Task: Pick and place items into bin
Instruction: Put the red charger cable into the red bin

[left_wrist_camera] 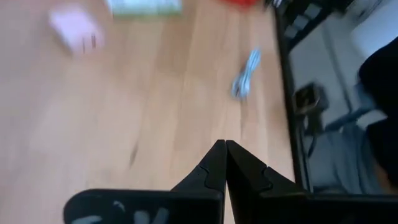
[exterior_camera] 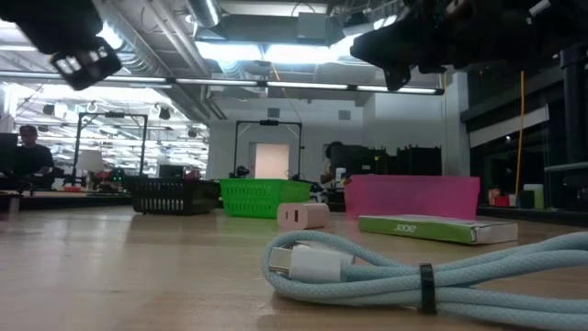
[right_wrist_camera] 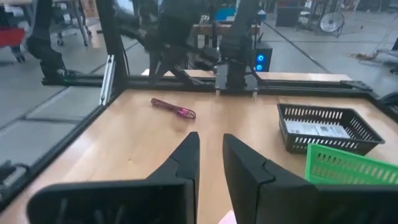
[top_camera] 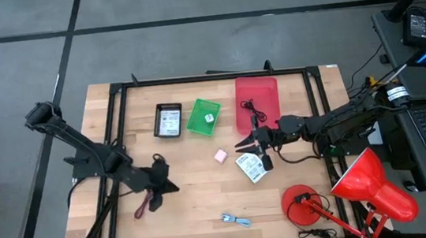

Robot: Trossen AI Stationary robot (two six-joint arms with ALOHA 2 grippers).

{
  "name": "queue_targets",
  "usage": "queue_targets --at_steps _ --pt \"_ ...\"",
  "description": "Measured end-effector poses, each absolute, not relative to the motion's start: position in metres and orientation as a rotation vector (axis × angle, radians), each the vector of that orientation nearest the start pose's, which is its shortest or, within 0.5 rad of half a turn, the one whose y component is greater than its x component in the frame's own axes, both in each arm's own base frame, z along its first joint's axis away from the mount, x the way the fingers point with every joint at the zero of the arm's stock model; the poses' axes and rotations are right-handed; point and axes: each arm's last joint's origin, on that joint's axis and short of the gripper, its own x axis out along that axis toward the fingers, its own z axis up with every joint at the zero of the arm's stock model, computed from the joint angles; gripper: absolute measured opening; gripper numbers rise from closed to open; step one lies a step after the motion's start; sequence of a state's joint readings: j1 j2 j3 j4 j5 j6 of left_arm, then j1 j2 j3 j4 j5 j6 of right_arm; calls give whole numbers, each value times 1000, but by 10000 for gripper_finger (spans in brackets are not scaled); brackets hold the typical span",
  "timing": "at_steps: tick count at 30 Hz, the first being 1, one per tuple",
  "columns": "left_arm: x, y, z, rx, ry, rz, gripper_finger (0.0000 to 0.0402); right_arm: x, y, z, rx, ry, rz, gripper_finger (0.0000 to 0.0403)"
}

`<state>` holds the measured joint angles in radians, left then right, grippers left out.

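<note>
1. My red bin point(top_camera: 257, 101) stood at the table's far edge, a black cord inside.
2. My right gripper point(top_camera: 241, 143) hung beside the white packet point(top_camera: 251, 167), fingers slightly parted, empty.
3. My left gripper point(top_camera: 171, 187) was closed, empty.
4. The pink cube point(top_camera: 220, 156) lay just beside the packet.

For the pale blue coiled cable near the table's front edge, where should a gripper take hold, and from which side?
Probably across the bundled middle of the pale blue cable, coming straight down from above. It lies flat on the table as a loose coil with a dark tie binding the strands, so fingers closing there should catch all strands together. The white connector end sticks out free, so it would dangle.
</note>
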<state>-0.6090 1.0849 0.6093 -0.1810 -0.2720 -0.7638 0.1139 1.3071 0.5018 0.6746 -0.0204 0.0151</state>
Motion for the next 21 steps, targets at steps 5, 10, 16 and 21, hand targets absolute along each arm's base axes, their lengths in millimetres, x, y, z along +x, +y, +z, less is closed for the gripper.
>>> queue_targets --at_steps 5,10,16,21 --pt "193 -131 225 -522 956 3 3 258 30 210 75 147 129 52" --pt "194 -149 235 -519 1150 95 1 259 32 206 133 176 127 52" --pt "184 -168 236 -506 1277 217 3 264 39 192 134 225 146 52" --pt "170 -175 228 -500 1344 332 3 269 42 191 109 168 163 52"
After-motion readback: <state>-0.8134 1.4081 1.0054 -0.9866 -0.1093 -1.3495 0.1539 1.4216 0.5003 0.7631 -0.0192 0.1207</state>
